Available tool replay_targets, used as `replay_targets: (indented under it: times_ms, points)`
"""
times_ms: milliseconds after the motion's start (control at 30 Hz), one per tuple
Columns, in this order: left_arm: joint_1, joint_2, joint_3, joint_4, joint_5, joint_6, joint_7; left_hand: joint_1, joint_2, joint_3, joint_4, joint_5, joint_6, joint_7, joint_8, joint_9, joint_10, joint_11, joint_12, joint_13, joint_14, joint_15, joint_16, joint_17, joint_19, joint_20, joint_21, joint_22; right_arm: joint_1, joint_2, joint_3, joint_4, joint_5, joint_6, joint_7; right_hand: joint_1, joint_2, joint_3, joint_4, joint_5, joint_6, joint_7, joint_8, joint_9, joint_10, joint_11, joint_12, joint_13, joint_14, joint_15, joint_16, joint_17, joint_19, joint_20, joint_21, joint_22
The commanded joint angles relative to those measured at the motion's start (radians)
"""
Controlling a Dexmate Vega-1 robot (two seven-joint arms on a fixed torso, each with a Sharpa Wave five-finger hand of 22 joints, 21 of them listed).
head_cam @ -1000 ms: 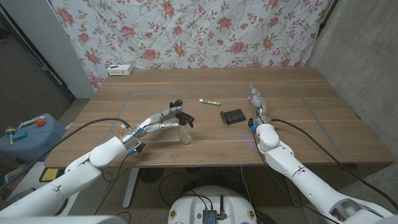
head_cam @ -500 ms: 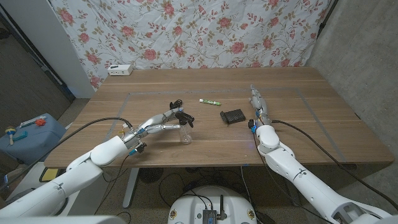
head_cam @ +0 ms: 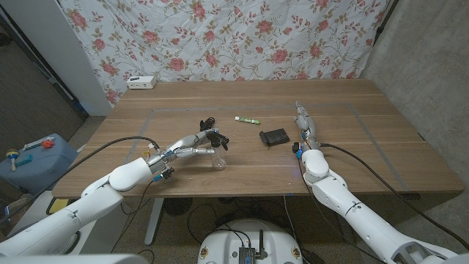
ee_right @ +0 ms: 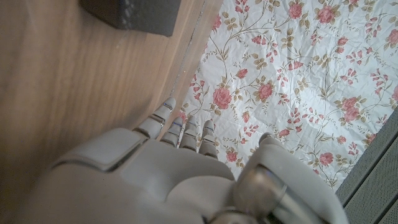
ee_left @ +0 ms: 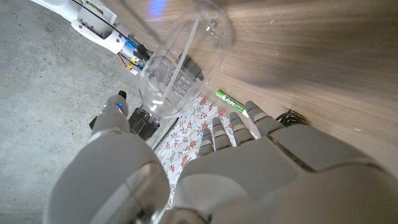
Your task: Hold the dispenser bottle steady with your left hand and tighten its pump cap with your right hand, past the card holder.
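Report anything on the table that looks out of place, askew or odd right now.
Nothing is spilled or visibly damaged. The clear dispenser bottle stands upright beside the left hand, its black pump cap on top. The green marker and black card holder lie apart mid-table. The right hand stands well off from the bottle.

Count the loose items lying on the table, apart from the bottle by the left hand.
4: a green marker mid-table, a black card holder to its right, a black coiled thing past the left hand, and a white box at the far left edge.
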Motion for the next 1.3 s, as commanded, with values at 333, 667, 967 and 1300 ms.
replay_targets:
  times_ms: [333, 667, 967, 1300]
  points:
    - [-0.062, 0.000, 0.047, 0.025, 0.011, -0.003, -0.069, 0.061, 0.003, -0.019, -0.001, 0.025, -0.009, 0.001, 0.006, 0.001, -0.001, -0.006, 0.005, 0.002, 0.020, -0.041, 0.004, 0.003, -0.026, -0.004, -0.003, 0.003, -0.018, 0.021, 0.001, 0.017, -0.013, 0.035, -0.029, 0.004, -0.004, 0.004, -0.005, 0.006, -0.004, 0.001, 0.000, 0.003, 0.003, -0.004, 0.001, 0.001, -0.003, -0.017, 0.006, 0.001, 0.008, -0.037, 0.001, 0.003]
    - [-0.070, -0.005, 0.054, 0.035, 0.026, -0.006, -0.063, 0.094, 0.004, -0.031, 0.000, 0.036, -0.013, 0.003, 0.008, 0.001, 0.006, -0.008, 0.008, 0.001, 0.032, -0.041, 0.006, 0.003, -0.030, -0.011, -0.001, 0.003, -0.024, 0.029, 0.003, 0.029, -0.015, 0.059, -0.028, 0.005, -0.004, 0.005, -0.006, 0.007, -0.002, 0.001, 0.000, 0.003, 0.004, -0.004, 0.001, 0.001, -0.003, -0.017, 0.007, 0.001, 0.009, -0.037, 0.001, 0.003]
    - [-0.069, -0.014, 0.060, 0.049, 0.033, -0.008, -0.052, 0.141, 0.005, -0.050, 0.002, 0.052, 0.024, 0.003, 0.022, 0.001, 0.027, -0.008, 0.015, 0.000, 0.052, -0.049, 0.008, 0.002, -0.031, -0.018, 0.002, 0.002, -0.028, 0.024, 0.004, 0.019, -0.016, 0.054, -0.026, 0.005, -0.005, 0.005, -0.007, 0.007, -0.002, 0.002, 0.001, 0.003, 0.004, -0.004, 0.001, 0.001, -0.002, -0.017, 0.007, 0.001, 0.010, -0.036, 0.001, 0.003]
    - [-0.085, -0.032, 0.074, 0.080, 0.032, -0.026, -0.061, 0.214, 0.011, -0.083, 0.007, 0.073, 0.088, -0.010, 0.034, 0.003, 0.080, -0.023, 0.026, -0.001, 0.103, -0.069, 0.013, 0.002, -0.016, -0.026, 0.009, 0.002, -0.031, 0.029, 0.004, 0.022, -0.023, 0.062, -0.033, 0.004, -0.006, 0.005, -0.008, 0.007, -0.002, 0.001, 0.001, 0.003, 0.005, -0.002, 0.001, 0.001, -0.002, -0.017, 0.007, 0.001, 0.011, -0.037, 0.002, 0.003]
